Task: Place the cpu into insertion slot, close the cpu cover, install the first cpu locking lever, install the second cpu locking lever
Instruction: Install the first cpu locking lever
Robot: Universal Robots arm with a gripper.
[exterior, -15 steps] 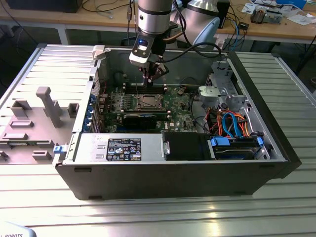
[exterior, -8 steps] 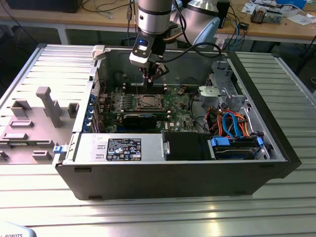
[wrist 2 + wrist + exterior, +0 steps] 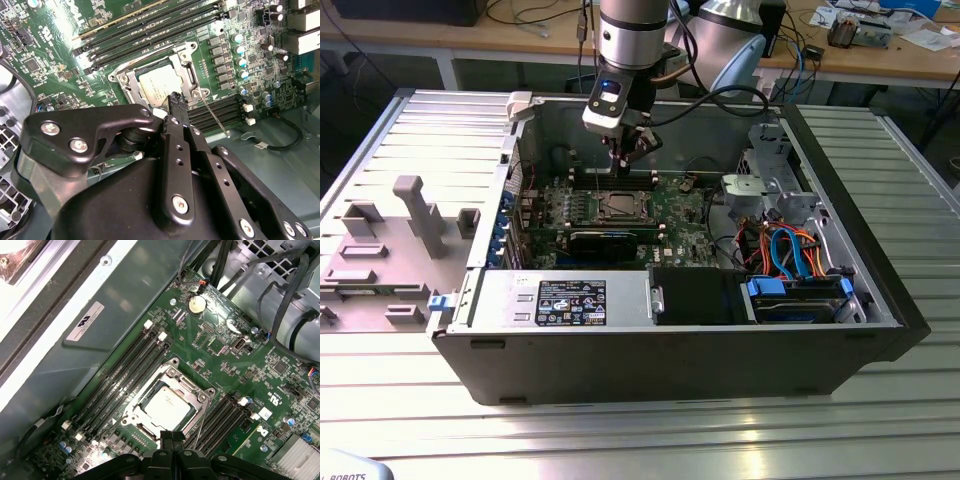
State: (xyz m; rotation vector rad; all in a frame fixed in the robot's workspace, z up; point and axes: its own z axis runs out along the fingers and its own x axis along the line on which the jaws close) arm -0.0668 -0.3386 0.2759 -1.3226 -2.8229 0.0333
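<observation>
Black linkage arms of the tool (image 3: pixel 177 100) (image 3: pixel 172 436) sit closest to the lens in both wrist views. The two fingertips are pressed together, and nothing is visible between them. The tips hang just beside one edge of the cpu cover (image 3: pixel 196 390), above the green motherboard (image 3: pixel 225 355). Whether they touch the board cannot be told.

The cpu (image 3: pixel 167 407) lies flat in the insertion slot (image 3: pixel 132 415) at the middle of the motherboard, dull silver top facing up. The cpu cover is folded down around it, framing the chip through its square window. A thin locking lever (image 3: pixel 215 117) angles away from the slot's edge, close to the tool tips and across the neighbouring memory slots (image 3: pixel 220 112).

In the exterior view, the arm reaches down into an open computer case (image 3: pixel 670 350). The case rests at the middle of a ribbed metal surface (image 3: pixel 620 430). A grey fixture block (image 3: pixel 380 250) lies near the surface's edge at the exterior view's left.
</observation>
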